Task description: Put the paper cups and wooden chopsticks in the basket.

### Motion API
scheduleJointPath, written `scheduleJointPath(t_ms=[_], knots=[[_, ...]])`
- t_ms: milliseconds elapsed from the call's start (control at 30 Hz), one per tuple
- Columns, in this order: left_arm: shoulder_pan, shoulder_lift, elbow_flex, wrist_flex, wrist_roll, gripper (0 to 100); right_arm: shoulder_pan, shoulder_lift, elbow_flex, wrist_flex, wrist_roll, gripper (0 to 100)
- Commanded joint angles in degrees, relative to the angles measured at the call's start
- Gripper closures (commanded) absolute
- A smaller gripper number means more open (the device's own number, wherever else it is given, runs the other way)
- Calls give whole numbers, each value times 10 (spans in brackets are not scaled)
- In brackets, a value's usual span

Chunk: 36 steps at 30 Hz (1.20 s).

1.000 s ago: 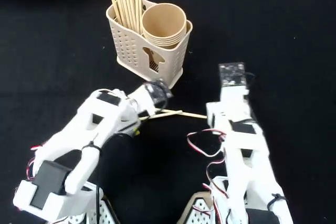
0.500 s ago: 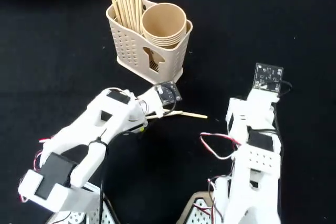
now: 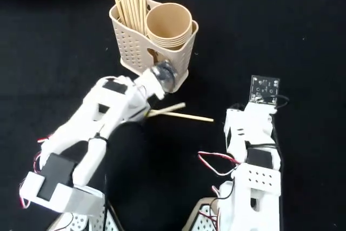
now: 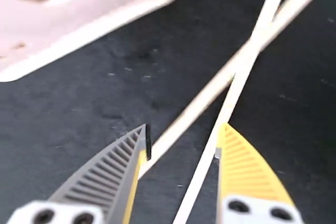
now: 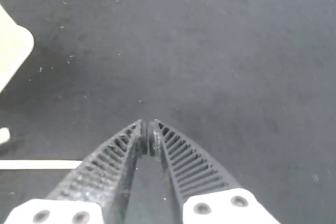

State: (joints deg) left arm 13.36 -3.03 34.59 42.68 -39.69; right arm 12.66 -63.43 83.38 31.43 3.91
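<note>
Left gripper (image 4: 184, 129) now nearer basket (image 4: 79, 3), astride chopsticks (image 4: 247, 59)

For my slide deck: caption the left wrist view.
Open left pincer around two crossed wooden chopsticks, near the basket.

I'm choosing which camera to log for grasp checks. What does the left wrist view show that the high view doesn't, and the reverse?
Left wrist view: the left gripper, open around the two crossed loose chopsticks. High view: the paper cups and bundled chopsticks standing in the basket, plus the right arm. Both: the basket and the loose chopsticks on the black table.
</note>
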Motion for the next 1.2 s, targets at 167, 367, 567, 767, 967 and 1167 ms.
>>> scheduleJointPath(t_ms=[167,367,567,767,967,1167], knots=[[-39,47,27,-183,67,777,-6,-9,1,-13,-4,959],[-36,70,32,-180,66,777,-6,-9,2,-13,-4,959],[-38,74,-22,-6,56,777,-6,-10,2,-13,-4,959],[-43,71,-30,84,-25,780,-6,-11,2,-13,-4,959],[-37,70,-32,135,-46,780,-6,-11,2,-13,-4,959],[-42,54,-33,134,-40,788,-6,-10,3,-13,-4,959]])
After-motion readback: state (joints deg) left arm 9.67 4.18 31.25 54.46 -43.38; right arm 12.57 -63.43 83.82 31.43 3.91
